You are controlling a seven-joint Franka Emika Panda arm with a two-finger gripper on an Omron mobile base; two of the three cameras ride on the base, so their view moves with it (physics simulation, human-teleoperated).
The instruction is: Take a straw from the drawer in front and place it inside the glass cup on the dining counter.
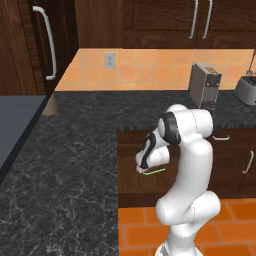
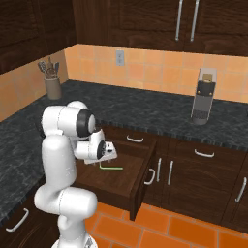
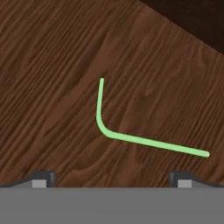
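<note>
The drawer (image 2: 127, 181) stands pulled out from the dark cabinet run below the black speckled tabletop (image 2: 145, 112), at lower centre of the right base view, so the opening step looks done. On its wooden floor lies the straw (image 3: 131, 138), light green and bent into an L: in the hand view its short leg runs up toward the middle of the frame and its long leg stretches to the lower right. In the left base view the straw (image 1: 155, 172) shows as a thin green line just below the robot's hand, near the centre of the frame.

The pincer (image 3: 111, 180) hangs over the open drawer, looking down at the straw. Its two fingertips (image 3: 43, 178) sit far apart at the bottom corners of the hand view, spread wide with nothing between them. The straw lies beyond the tips, not yet between them, and nothing touches it.

As a judgement, the task is in its early part: the drawer is open and the hand is lined up above the straw, but the grasp is not yet made. Left to do are lowering onto the straw, pinching it, lifting it out, carrying it to the dining counter and dropping it into the glass cup.

A tall grey appliance (image 2: 203, 102) stands on the tabletop at the right of the right base view.
</note>
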